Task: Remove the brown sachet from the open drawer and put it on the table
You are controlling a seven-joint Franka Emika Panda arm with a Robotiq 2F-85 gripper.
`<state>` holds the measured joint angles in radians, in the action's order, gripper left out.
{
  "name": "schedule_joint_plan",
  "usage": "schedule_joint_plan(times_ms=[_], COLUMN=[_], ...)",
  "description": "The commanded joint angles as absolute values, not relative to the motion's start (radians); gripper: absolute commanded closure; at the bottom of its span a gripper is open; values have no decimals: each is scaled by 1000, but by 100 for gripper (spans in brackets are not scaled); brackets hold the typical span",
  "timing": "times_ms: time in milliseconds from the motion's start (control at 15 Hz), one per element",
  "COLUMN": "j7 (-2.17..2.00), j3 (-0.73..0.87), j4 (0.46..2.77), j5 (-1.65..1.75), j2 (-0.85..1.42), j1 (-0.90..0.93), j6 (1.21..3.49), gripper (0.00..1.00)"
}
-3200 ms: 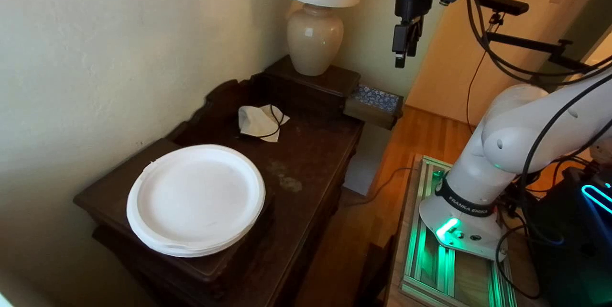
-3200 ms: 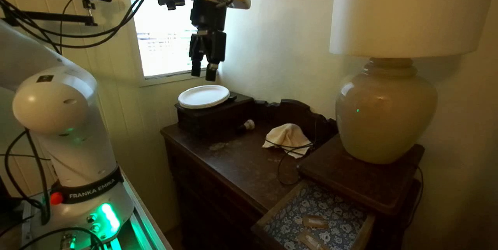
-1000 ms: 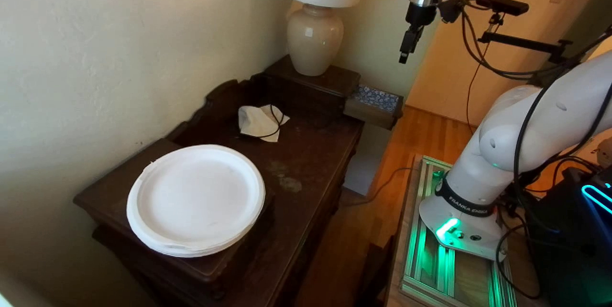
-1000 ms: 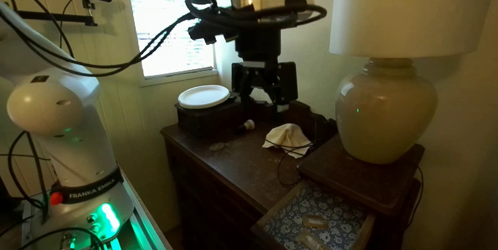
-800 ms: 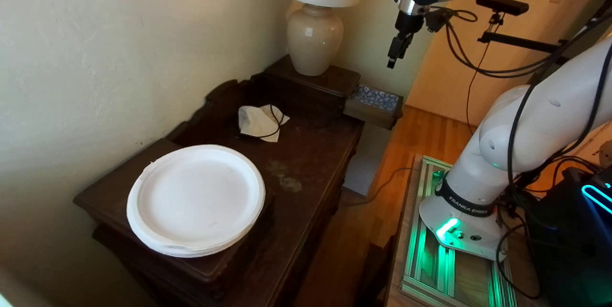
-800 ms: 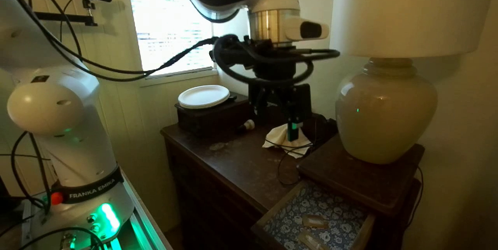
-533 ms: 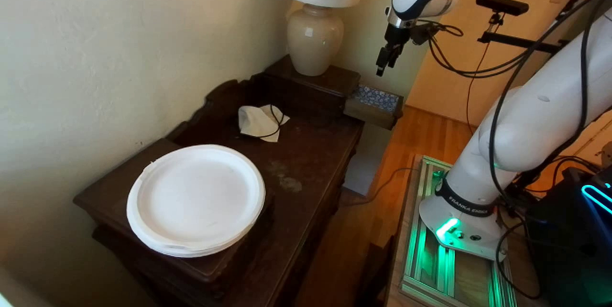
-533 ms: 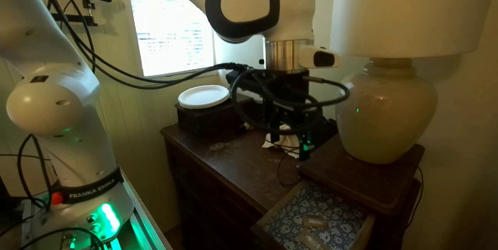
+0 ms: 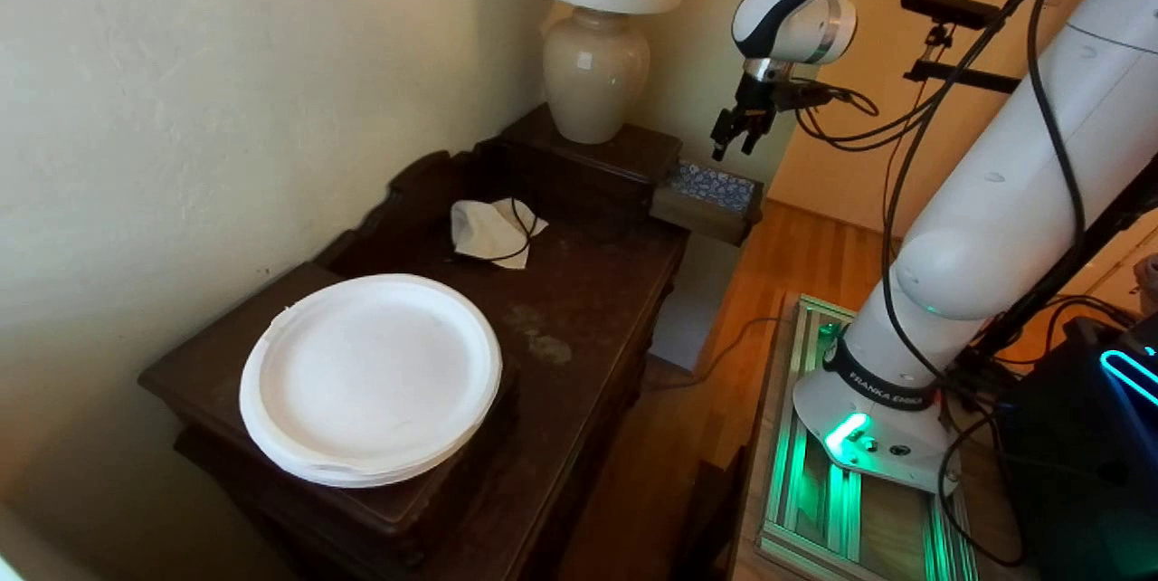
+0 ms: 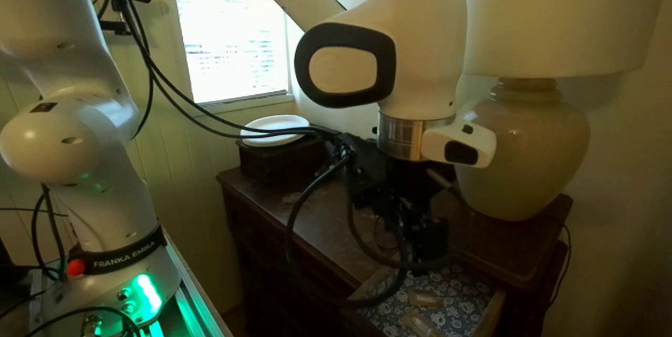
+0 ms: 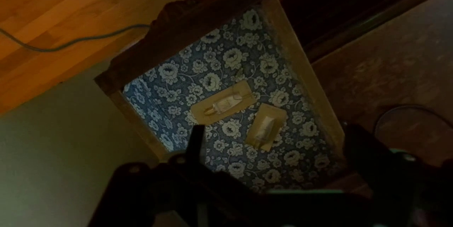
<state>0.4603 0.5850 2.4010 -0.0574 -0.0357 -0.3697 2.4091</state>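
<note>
The drawer (image 9: 701,212) is pulled out, its floor lined with blue flowered paper; its wooden rim shows in the wrist view (image 11: 304,68) and in an exterior view (image 10: 491,312). Two brown sachets lie flat inside: a longer one (image 11: 223,102) and a shorter one (image 11: 266,127). They also show in an exterior view, one (image 10: 425,298) above the other (image 10: 420,322). My gripper (image 11: 274,129) is open and empty, pointing down above the drawer, apart from the sachets. It also shows in an exterior view (image 9: 734,149). The dark wooden table (image 9: 579,291) stands beside the drawer.
A big lamp (image 9: 597,65) stands on the raised box right behind the drawer, close to my wrist. A pale cloth (image 9: 493,233) with a black cord lies on the table. White plates (image 9: 371,377) sit on the far raised box. Loose cables (image 10: 294,221) loop around my gripper.
The arm has reached out and lowered, bringing my gripper from high in the air to above the open drawer. The sachets, drawer, cloth and plates have not moved.
</note>
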Motion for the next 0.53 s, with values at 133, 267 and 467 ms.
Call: schedule_joint_plan(times_ms=[133,267,467], j7=[458,457,477], j3=[552,547,539], j4=[2375,2367,2362], j5=[-128,-134,-161], j2=[23,40,64], j1=[-416,-419,-423], j6=[2427,2430,2455], gripper=[0,0,0])
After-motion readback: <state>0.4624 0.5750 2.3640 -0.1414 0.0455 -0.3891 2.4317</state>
